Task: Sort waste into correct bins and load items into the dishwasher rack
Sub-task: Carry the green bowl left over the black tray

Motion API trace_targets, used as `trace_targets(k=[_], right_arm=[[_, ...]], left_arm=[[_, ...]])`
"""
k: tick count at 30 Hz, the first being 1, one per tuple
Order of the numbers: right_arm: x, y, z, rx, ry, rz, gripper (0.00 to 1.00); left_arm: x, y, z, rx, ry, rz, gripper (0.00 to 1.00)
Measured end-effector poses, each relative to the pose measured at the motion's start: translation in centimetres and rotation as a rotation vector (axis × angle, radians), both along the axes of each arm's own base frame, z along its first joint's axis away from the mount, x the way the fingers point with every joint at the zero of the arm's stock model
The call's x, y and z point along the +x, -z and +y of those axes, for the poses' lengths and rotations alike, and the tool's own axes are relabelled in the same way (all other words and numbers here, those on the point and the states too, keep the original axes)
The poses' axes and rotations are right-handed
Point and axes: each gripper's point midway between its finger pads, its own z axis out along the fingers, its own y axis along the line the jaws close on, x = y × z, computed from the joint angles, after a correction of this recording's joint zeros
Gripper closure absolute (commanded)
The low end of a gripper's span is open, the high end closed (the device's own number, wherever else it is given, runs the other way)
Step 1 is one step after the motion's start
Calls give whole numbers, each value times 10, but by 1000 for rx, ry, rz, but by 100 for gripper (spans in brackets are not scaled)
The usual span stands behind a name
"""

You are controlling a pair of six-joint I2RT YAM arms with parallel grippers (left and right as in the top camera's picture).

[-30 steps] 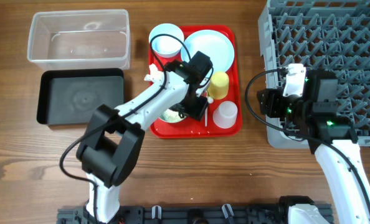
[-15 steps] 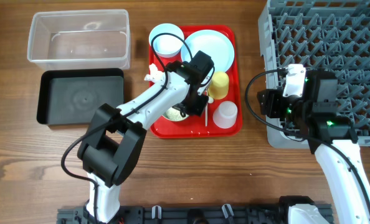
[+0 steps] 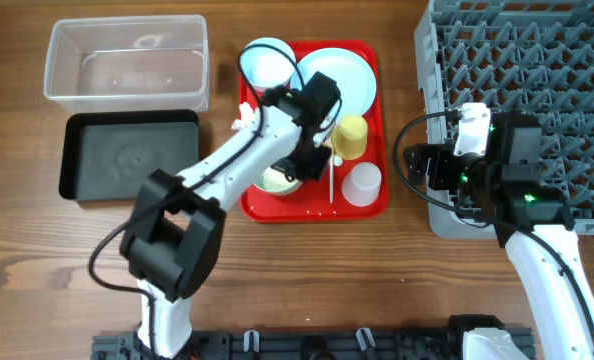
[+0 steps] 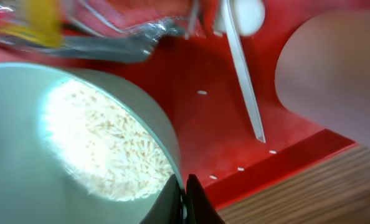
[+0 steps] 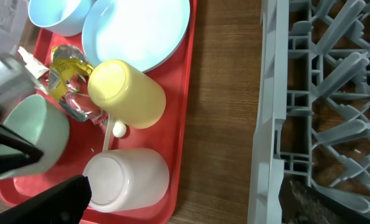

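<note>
left gripper (image 4: 184, 198) pinched on glossy rice bowl (image 4: 79, 143) rim | right gripper (image 3: 420, 165) wide, empty | slim white spoon (image 4: 244, 81), round pink cup (image 4: 334, 74) just right, on red tray (image 4: 222, 130)

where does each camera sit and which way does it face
Overhead: fixed above the table, facing straight down on the red tray, grey rack, left arm and right arm.
Left wrist: on the left arm, low over the tray, facing the rice bowl; the shut left fingers pinch its rim.
Right wrist: on the right arm, angled down at the tray's right side and the rack's edge; of the right fingers, one shows bottom left.
Shared: both wrist views show the bowl and pink cup.
</note>
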Motion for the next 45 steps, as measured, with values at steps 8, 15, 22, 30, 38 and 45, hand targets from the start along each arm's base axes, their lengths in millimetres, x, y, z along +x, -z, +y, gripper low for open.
trace_targets(k=[8,15,22,30,38,45], right_arm=[[0,0,0,0,0,0,0],[0,0,0,0,0,0,0],[0,0,0,0,0,0,0],[2,8,0,0,0,24,0],[3,24,0,0,0,77,0],[4,28,0,0,0,91,0]], left_arm=[[47,-96,61,-132,-197,-211,96],[74,-139,157,-212,-463,-295,96],[73,-139,238,-270,-671,-251,96],[51,-156,277,-535,-692,-200,96],[45,-138,271,-648,-617,-192,96],[39,-97,283,-760,-659,-209,96]])
